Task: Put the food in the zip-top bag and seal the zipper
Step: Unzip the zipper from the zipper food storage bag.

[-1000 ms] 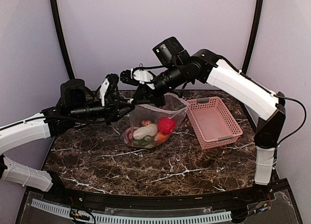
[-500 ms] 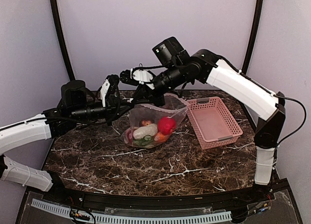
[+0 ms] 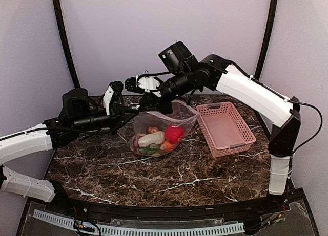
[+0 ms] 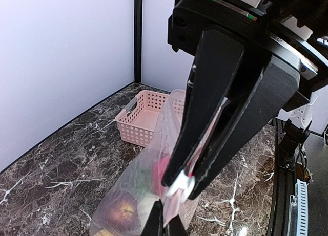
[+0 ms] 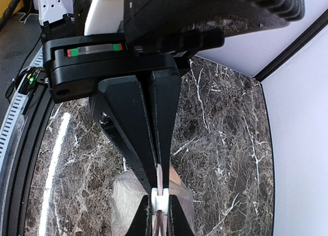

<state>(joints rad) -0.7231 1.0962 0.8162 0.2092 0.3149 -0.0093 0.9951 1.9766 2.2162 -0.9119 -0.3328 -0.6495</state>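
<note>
The clear zip-top bag (image 3: 163, 124) hangs with its bottom on the table and its top edge lifted. Food lies inside: a red round one (image 3: 175, 133), a white oblong one (image 3: 151, 140), a maroon one (image 3: 152, 129) and an orange one (image 3: 168, 144). My left gripper (image 3: 134, 111) is shut on the bag's zipper edge (image 4: 179, 205); its fingers (image 4: 155, 224) show at the bottom of the left wrist view. My right gripper (image 3: 149, 101) is shut on the zipper's white slider (image 5: 160, 201), right next to the left fingertips (image 5: 165, 159). The slider also shows in the left wrist view (image 4: 180, 186).
The pink slotted basket (image 3: 226, 129) stands empty on the marble table to the right of the bag; it also shows in the left wrist view (image 4: 144, 120). Dark corner posts and purple walls close the back. Both arms cross above the table's back left.
Both grippers and the bag's top have shifted slightly left. The left gripper has closed; the right grip is unchanged.
</note>
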